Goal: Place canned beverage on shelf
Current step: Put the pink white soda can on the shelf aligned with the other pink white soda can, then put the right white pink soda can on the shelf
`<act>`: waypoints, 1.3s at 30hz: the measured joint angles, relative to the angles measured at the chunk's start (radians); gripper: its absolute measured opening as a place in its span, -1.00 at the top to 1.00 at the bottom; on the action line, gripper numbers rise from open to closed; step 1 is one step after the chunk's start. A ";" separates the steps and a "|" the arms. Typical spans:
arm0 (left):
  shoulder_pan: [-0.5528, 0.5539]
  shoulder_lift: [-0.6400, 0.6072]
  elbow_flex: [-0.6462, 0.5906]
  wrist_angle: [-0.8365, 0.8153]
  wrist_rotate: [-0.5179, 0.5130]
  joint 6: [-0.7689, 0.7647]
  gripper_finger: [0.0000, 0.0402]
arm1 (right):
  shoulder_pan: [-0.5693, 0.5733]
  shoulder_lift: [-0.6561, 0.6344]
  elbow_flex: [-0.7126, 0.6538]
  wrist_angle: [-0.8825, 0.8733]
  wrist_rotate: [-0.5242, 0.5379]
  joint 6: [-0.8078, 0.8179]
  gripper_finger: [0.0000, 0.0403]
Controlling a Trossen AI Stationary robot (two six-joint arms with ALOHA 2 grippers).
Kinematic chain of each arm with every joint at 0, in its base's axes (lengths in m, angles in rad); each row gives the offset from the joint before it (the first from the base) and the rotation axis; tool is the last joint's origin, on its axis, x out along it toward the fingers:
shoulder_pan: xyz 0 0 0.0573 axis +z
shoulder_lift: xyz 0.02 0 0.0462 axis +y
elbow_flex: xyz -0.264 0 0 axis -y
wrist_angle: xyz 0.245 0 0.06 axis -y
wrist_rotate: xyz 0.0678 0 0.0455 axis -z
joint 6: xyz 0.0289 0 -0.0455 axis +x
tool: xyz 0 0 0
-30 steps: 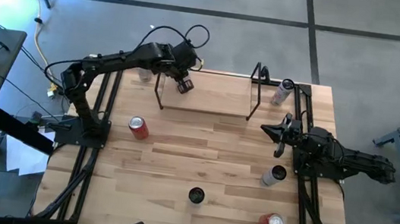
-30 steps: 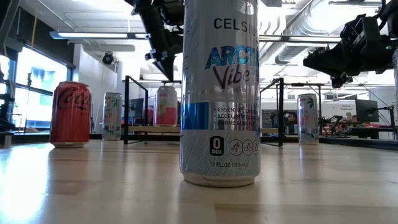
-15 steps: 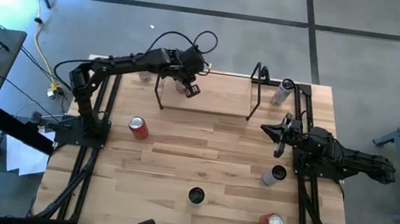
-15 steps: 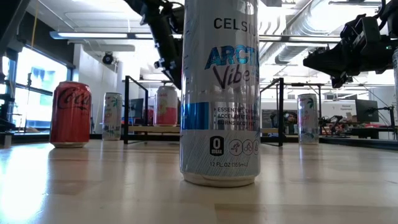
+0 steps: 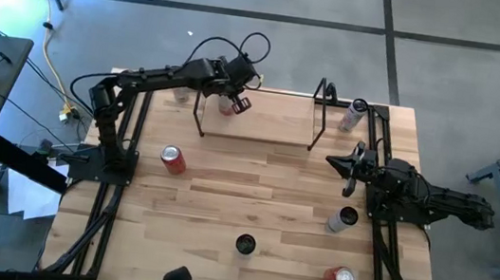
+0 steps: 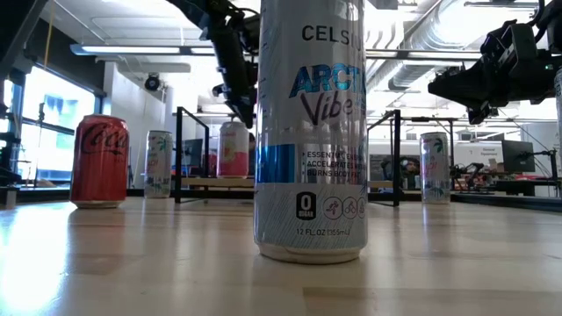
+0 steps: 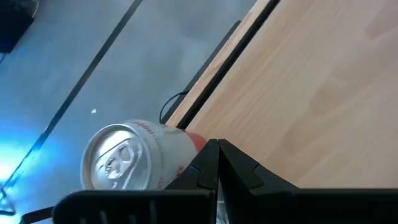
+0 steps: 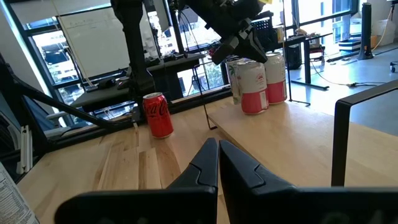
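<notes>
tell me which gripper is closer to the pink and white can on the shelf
Left. The left gripper, shut, hangs just above the pink and white can at the shelf's left end. The right gripper, shut, sits beyond the shelf's right end.

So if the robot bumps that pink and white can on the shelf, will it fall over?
Maybe. The pink and white can is tall and narrow, standing upright near the shelf edge, so it probably tips easily. Round sides mean it would likely roll.

Grey floor [image 5: 449,78] (dark seams); bright windows [image 8: 59,46].
</notes>
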 joint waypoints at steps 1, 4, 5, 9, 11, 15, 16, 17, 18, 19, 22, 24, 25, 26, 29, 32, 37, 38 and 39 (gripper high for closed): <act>0.000 0.000 0.000 -0.002 -0.002 -0.002 1.00 | 0.000 0.000 0.000 0.000 0.000 0.000 1.00; -0.001 0.000 0.000 -0.006 -0.015 -0.012 1.00 | 0.000 0.000 0.000 0.000 0.000 0.000 1.00; -0.001 0.000 0.000 -0.009 -0.023 -0.016 1.00 | 0.000 0.000 0.000 0.000 0.000 0.000 1.00; -0.001 0.000 0.001 -0.032 -0.037 -0.018 1.00 | 0.000 0.000 0.000 0.000 0.000 0.000 1.00; -0.001 0.000 0.001 -0.040 -0.058 -0.024 1.00 | 0.000 0.000 0.000 0.000 0.000 0.000 1.00; 0.003 0.000 0.001 -0.047 -0.077 -0.024 1.00 | 0.000 0.000 0.000 0.000 0.000 0.000 1.00; 0.005 0.000 0.001 -0.047 -0.077 -0.024 1.00 | 0.000 0.000 0.000 0.000 0.000 0.000 1.00; 0.005 0.000 0.001 -0.047 -0.078 -0.024 1.00 | 0.000 0.000 0.000 0.000 0.000 0.000 1.00; 0.006 0.000 0.001 -0.047 -0.078 -0.024 1.00 | 0.000 0.000 0.000 0.000 0.000 0.000 1.00; 0.006 0.000 0.001 -0.047 -0.078 -0.024 1.00 | 0.000 0.000 0.000 0.000 0.000 0.000 1.00; 0.006 -0.012 0.000 -0.046 -0.083 -0.018 1.00 | 0.000 0.000 0.000 0.000 0.000 0.000 1.00; 0.005 -0.029 0.000 -0.045 -0.086 -0.018 1.00 | 0.000 0.000 0.000 0.000 0.000 0.000 1.00; 0.003 -0.038 0.000 -0.044 -0.087 -0.021 1.00 | 0.000 0.000 0.000 0.000 0.000 0.000 1.00; -0.002 -0.049 0.000 -0.044 -0.087 -0.025 1.00 | 0.000 0.000 0.000 0.000 0.000 0.000 1.00; -0.032 -0.081 0.000 -0.044 -0.097 -0.034 1.00 | 0.000 0.000 0.000 0.000 0.000 0.000 1.00; -0.088 -0.108 0.000 -0.025 -0.117 -0.034 1.00 | 0.000 0.000 0.000 0.000 0.000 0.000 1.00; -0.186 -0.197 -0.167 0.219 -0.088 -0.019 1.00 | 0.000 0.000 0.000 0.000 0.000 0.000 1.00; -0.204 -0.224 -0.222 0.285 -0.070 -0.017 1.00 | 0.000 0.000 0.000 0.000 0.000 0.000 1.00; -0.223 -0.252 -0.285 0.345 -0.056 -0.017 1.00 | 0.000 0.000 0.000 0.000 0.000 0.000 1.00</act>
